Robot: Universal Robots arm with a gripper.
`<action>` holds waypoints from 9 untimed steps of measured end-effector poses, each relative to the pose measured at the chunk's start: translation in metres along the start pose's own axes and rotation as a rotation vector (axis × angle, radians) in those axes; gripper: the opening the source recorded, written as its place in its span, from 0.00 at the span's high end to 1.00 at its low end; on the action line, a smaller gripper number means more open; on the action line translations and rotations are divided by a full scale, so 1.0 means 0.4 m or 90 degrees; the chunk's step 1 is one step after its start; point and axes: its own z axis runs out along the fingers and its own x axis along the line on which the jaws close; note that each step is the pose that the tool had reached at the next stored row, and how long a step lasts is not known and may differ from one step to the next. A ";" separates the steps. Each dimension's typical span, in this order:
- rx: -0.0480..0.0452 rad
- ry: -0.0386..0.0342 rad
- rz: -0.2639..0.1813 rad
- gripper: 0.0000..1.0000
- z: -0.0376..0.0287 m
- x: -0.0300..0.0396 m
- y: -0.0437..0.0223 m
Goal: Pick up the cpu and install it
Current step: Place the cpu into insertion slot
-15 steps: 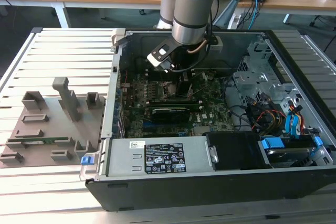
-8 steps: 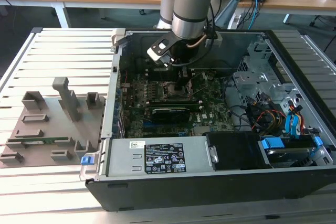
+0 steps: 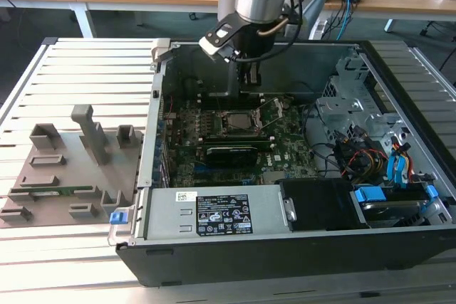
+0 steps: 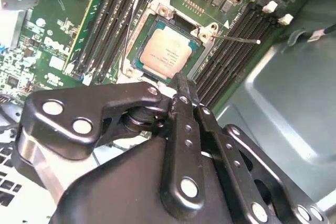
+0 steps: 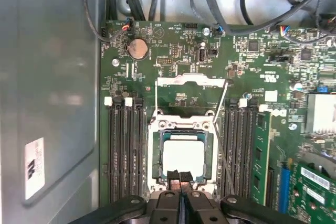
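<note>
The cpu [image 5: 184, 156] is already lying flat inside its socket frame [image 5: 155, 153] on the motherboard [image 5: 173, 72], silvery top facing up. It seems to be resting level, and nothing is gripping it. The claw [image 5: 180, 176] is hovering just over the chip's near edge with its two fingers pressed together and nothing between them. With the fingers together the tip is narrow, which probably suits nudging or pressing better than carrying. In the second wrist view the claw [image 4: 181, 85] is hanging just beside the cpu [image 4: 167, 55]; whether it is touching the chip cannot be told.

The socket's metal bracket [image 5: 185, 81] appears to be lying swung open, and the thin wire lever [image 5: 221, 103] is standing free, so the chip is probably not being clamped down yet.

In the exterior view the claw [image 3: 248, 80] is reaching down into the open computer case [image 3: 153, 140]. A long black card [image 3: 231, 153] is sitting at the socket's six o'clock, and drive cables [image 3: 356, 158] are bunching at about four o'clock. Memory slots [image 5: 126, 150] are crowding both sides of the socket, leaving the arm only a narrow way straight down. A grey parts fixture [image 3: 71, 169] is resting on the slatted desk [image 3: 43, 90] at the case's nine o'clock, well apart from the work.
</note>
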 end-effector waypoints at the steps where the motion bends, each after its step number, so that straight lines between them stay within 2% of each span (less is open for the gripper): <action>1: 0.0000 0.0000 0.000 0.89 -0.011 0.000 -0.001; 3: -0.0001 0.0001 0.000 0.89 -0.025 -0.002 -0.001; 5: 0.0000 -0.0001 0.000 0.89 -0.025 -0.016 -0.002; 6: 0.0000 0.0000 0.000 0.89 -0.025 -0.030 -0.002; 9: 0.0000 0.0000 0.000 0.89 -0.028 -0.045 -0.002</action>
